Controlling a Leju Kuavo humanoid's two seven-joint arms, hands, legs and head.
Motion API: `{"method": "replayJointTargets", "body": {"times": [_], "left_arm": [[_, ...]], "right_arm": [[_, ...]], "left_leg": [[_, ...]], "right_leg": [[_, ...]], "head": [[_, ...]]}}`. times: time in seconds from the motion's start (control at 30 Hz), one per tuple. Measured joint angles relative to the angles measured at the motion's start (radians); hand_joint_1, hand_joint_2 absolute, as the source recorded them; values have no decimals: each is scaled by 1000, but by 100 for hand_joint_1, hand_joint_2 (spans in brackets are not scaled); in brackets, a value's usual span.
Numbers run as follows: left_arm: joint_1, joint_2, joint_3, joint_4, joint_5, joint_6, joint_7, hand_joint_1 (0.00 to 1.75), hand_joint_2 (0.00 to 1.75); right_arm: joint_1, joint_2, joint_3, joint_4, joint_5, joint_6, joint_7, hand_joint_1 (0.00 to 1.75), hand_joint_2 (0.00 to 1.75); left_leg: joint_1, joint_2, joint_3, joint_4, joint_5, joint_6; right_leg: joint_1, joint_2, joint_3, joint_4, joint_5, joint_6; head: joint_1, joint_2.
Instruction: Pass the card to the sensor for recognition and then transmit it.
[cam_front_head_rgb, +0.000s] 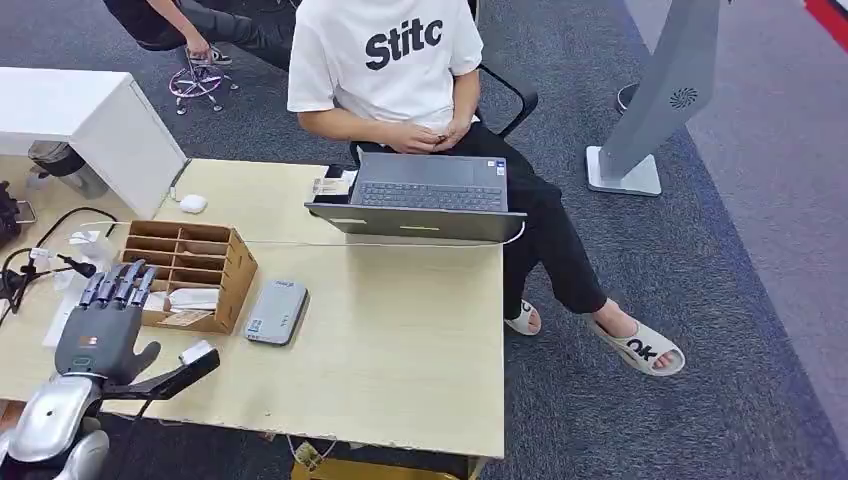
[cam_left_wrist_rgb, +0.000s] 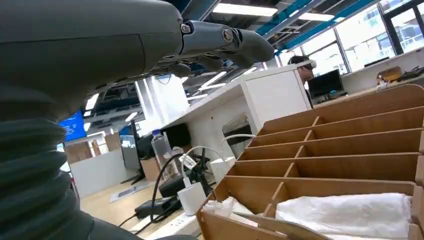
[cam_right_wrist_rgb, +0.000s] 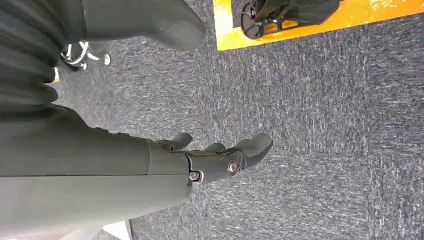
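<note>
My left hand (cam_front_head_rgb: 100, 320) hovers over the table's left side with its fingers stretched out, their tips at the near-left corner of a wooden compartment box (cam_front_head_rgb: 215, 262). It holds nothing. In the left wrist view the fingers (cam_left_wrist_rgb: 220, 40) reach above the box (cam_left_wrist_rgb: 350, 150). The box's nearest compartment holds white wrapping (cam_left_wrist_rgb: 350, 214) and a flat tan card (cam_front_head_rgb: 185, 317), partly covered. A grey flat sensor (cam_front_head_rgb: 276, 311) lies on the table just right of the box. My right hand (cam_right_wrist_rgb: 220, 160) hangs over grey carpet, fingers loosely apart and holding nothing.
A person in a white T-shirt (cam_front_head_rgb: 385, 60) sits behind the table with an open laptop (cam_front_head_rgb: 425, 195) at the far edge. A white earbud case (cam_front_head_rgb: 193, 204) lies behind the box. Cables and a power strip (cam_front_head_rgb: 40, 265) crowd the left. A white cabinet (cam_front_head_rgb: 90, 120) stands far left.
</note>
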Motion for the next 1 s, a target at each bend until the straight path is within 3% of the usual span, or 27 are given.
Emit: {"method": "replayJointTargets", "body": {"times": [1.0], "left_arm": [[-75,-43,-27,137,-8,25,0,2,175]], "right_arm": [[0,0,14,0,13,1,-2,0,175]], "left_leg": [[0,0,0,0,0,0]], "right_leg": [[0,0,0,0,0,0]], "head": [[0,0]]}}
